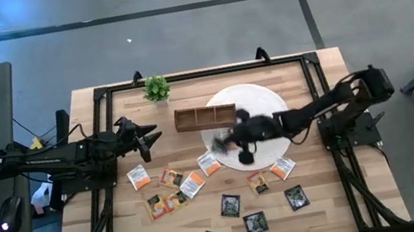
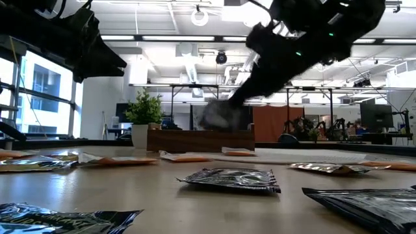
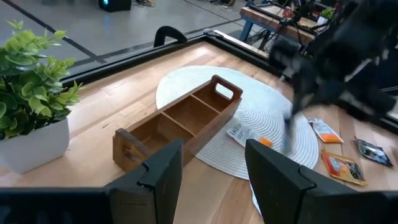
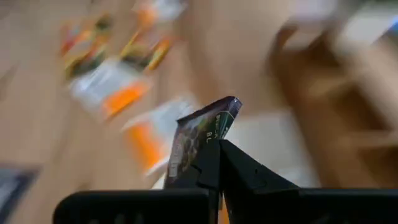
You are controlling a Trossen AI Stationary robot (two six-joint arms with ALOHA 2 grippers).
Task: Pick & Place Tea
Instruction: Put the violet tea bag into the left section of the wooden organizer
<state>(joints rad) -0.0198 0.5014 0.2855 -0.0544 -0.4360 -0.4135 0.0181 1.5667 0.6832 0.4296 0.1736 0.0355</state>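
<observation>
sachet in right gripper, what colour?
Black with green print, pinched in the shut right gripper; clearest in right wrist view.

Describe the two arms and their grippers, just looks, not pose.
Both arms are dark, near black, built of slim jointed links with cables along them. The left gripper has two black fingers that taper to narrow tips. The right gripper has matching black fingers tapering to a narrow tip. No markings legible.
</observation>
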